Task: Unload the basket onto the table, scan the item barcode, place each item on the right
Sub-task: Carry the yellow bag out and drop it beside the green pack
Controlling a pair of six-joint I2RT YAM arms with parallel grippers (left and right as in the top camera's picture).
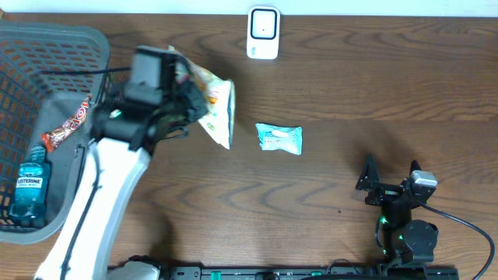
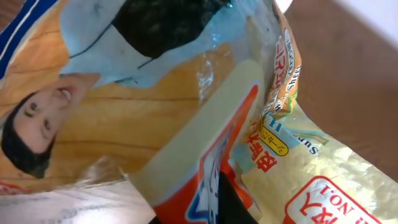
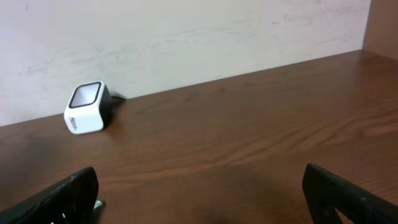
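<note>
1. Jaws of the left gripper (image 1: 189, 99) were pressed together on the upper edge of a snack bag (image 1: 215, 109). Those of the right gripper (image 1: 389, 180) stood spread wide, holding nothing.
2. Readable writing was scarce. "LISTERINE" showed on the label of a blue mouthwash bottle (image 1: 29, 187) lying in the grey basket (image 1: 78, 43). On the snack bag (image 2: 186, 106), "NO.1" sat inside a red outline near the lower right corner of the left wrist view. The red and orange characters beside it were too skewed to read.
3. Up close, the bag was glossy and crinkled, mostly yellow-orange. It carried a printed smiling face with dark hair, a pale blue and black patch, a cream band and a red-edged panel.
4. From overhead, the bag hung tilted from the left gripper, its lower corner pointing toward the near side of the table (image 1: 350, 85). It was just right of the basket and well apart from the white barcode scanner (image 1: 263, 33) at the table's far edge. Whether it touched the wood could not be told.
5. A pale blue packet (image 1: 278, 139) lay flat near the bag's lower corner, apart from it. A red and white candy wrapper (image 1: 66, 124) lay in the basket above the bottle.
6. The white left arm reached diagonally from the near edge toward the basket's right side. The right arm sat folded at the near right. Its fingers (image 3: 68, 193) framed a view of the scanner (image 3: 87, 107), which stood against the wall.
</note>
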